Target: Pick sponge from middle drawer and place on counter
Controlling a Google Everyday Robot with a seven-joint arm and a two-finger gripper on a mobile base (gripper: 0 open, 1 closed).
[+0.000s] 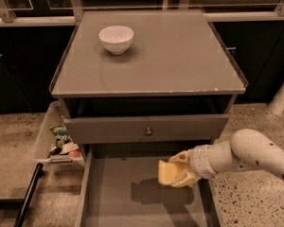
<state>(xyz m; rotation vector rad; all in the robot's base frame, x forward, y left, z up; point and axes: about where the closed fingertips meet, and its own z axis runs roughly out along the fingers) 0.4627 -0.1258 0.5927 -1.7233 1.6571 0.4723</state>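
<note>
The pale-yellow sponge (165, 172) is held in my gripper (176, 172), lifted above the floor of the open middle drawer (118, 197); its shadow lies on the drawer floor below. The gripper's pale-yellow fingers (184, 167) are shut on the sponge at the drawer's right side. My white arm (246, 155) reaches in from the right. The grey counter (170, 56) is above and behind, with a chipped front edge.
A white bowl (116, 38) stands on the counter's back left. A grey drawer front with a small knob (148, 132) sits above the open drawer. A clear bin (61, 143) with snack packets stands on the floor at the left. A white post (281, 96) is at the right.
</note>
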